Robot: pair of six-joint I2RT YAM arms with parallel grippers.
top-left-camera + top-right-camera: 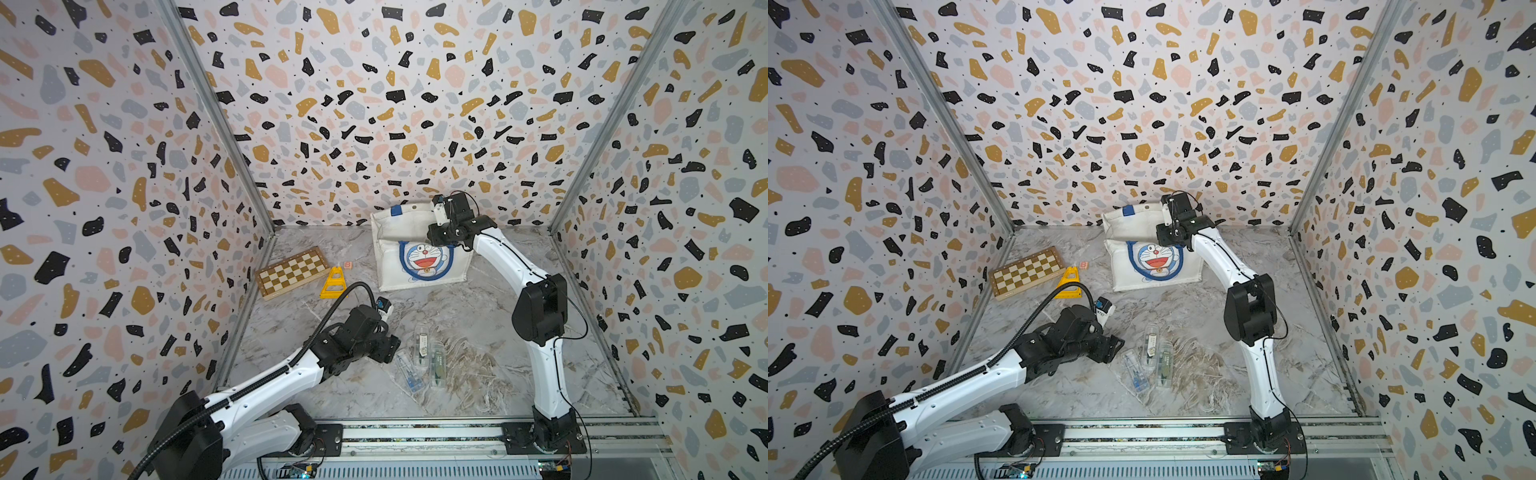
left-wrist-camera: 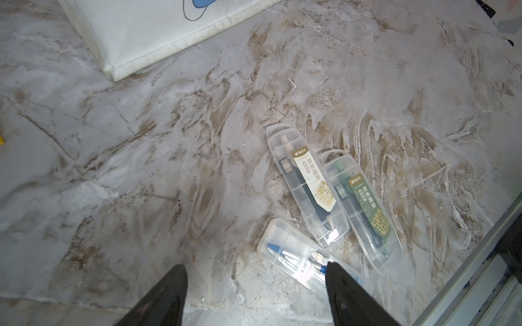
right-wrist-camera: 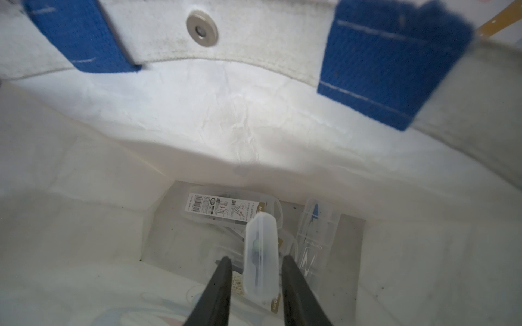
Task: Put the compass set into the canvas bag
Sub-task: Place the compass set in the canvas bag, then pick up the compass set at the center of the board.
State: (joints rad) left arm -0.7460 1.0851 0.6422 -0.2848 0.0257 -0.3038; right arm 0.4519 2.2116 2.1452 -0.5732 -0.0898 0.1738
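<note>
**Canvas bag**: white, with blue handles and a cartoon cat face on the front. It stands at the back of the marble table with its mouth open upward.

**Right gripper**: points down into the bag's mouth. The jaws are narrowly parted with a clear compass case between them. A sliver of gap shows on one side, so the case is not squeezed.

**Bag contents**: a barcode-labelled case and a blue-tipped case lie on the bottom. There is more clear plastic beneath, too indistinct to list.

**Left gripper**: low over the front of the table, jaws wide, holding nothing. One fingertip overlaps the end of the blue compass set.

**Outside the bag**: three sets lie flat at the front centre of the table. The cream-labelled set and the green-labelled set lie side by side, touching. The blue compass set sits just beside their near ends, at an angle.

**Sundries, left of the bag**: a chessboard, a yellow triangle and a small pink block.
</note>
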